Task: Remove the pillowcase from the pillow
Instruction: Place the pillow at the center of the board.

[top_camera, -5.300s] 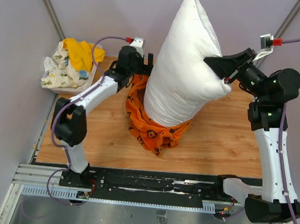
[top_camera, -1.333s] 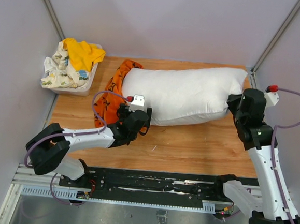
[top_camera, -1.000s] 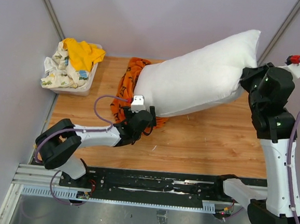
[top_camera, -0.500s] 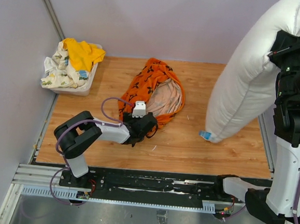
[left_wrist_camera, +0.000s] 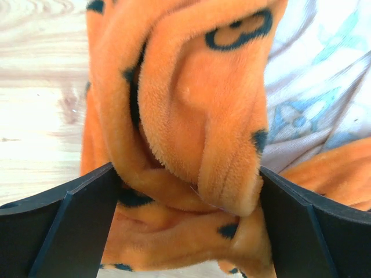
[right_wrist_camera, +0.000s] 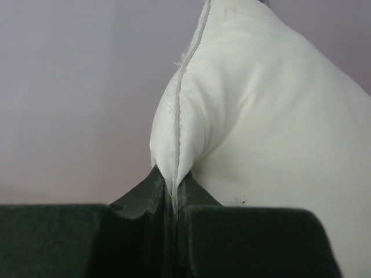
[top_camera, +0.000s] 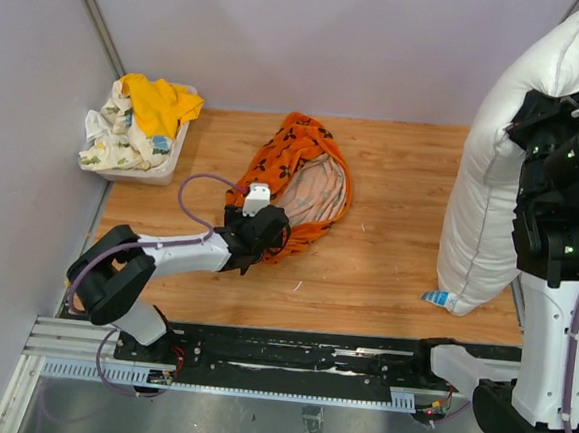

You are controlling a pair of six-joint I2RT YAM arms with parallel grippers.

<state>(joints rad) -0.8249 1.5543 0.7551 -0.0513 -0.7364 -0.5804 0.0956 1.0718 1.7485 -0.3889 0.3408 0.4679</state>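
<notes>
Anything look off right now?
Nothing damaged. The pillow hangs upright at the right edge of the table, held only by a seam pinched in the right claw; that grip looks thin. The pillowcase lies crumpled, a fold sitting inside the open left claw.

Top corner of the big plump white pillow (top_camera: 492,192) running off the edge from above, tips of my right pincer (right_wrist_camera: 174,202) hidden there, black fingers (left_wrist_camera: 64,226) of my left pincer (left_wrist_camera: 185,226) cut off low in its close view, fuzzy orange black-printed pillowcase (left_wrist_camera: 197,116) spilling past that view's edges.
</notes>
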